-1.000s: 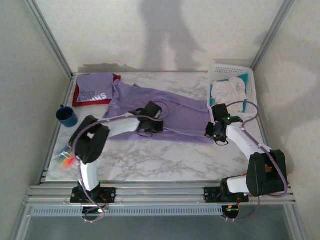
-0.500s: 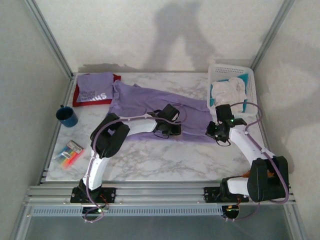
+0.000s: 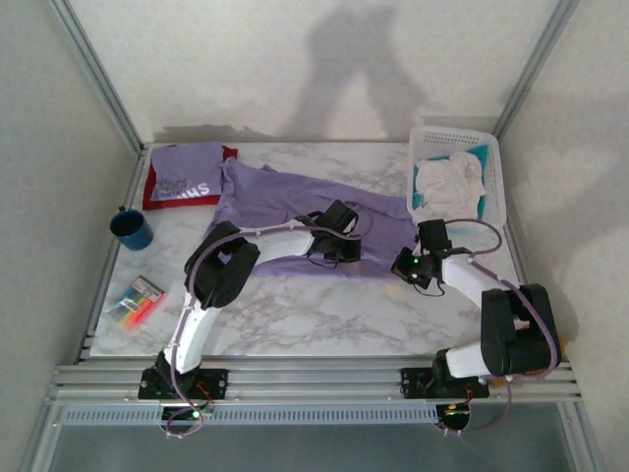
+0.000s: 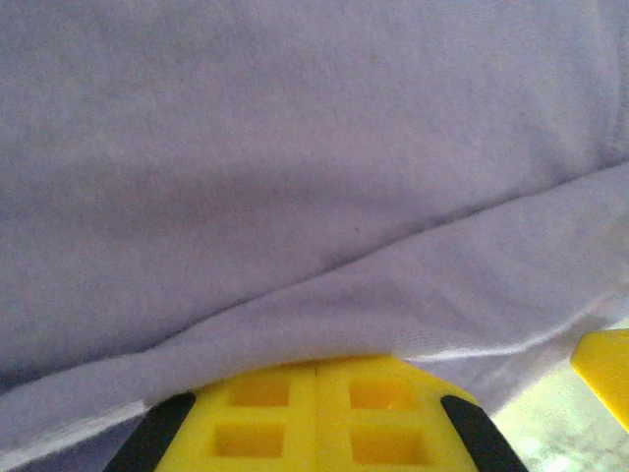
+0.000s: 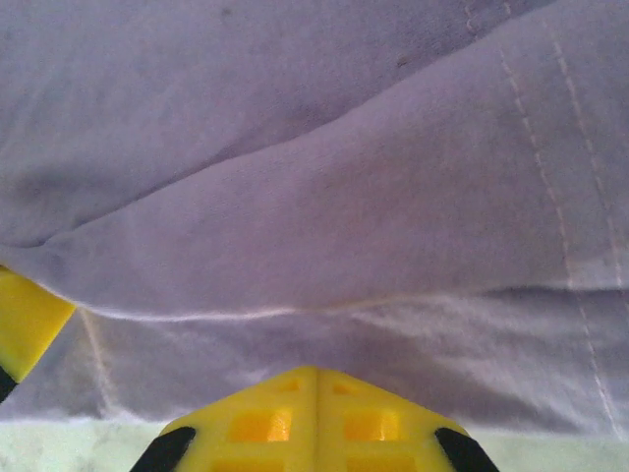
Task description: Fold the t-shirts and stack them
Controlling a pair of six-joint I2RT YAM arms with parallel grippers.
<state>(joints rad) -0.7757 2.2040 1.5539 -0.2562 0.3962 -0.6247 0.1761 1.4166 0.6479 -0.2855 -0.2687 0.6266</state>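
Top external, three t-shirts (image 3: 285, 197), one basket (image 3: 450, 134), one mug (image 3: 131, 228)

Both arms (image 3: 270, 241) stretched low, fingers (image 4: 314, 418) closed.

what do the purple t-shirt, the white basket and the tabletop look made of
Purple t-shirt: soft matte knit cloth, likely cotton jersey; it folds and shows stitched hems. White basket: likely rigid plastic, with lattice walls. Tabletop: marble-look, white with grey veins; real stone or laminate, can't tell.
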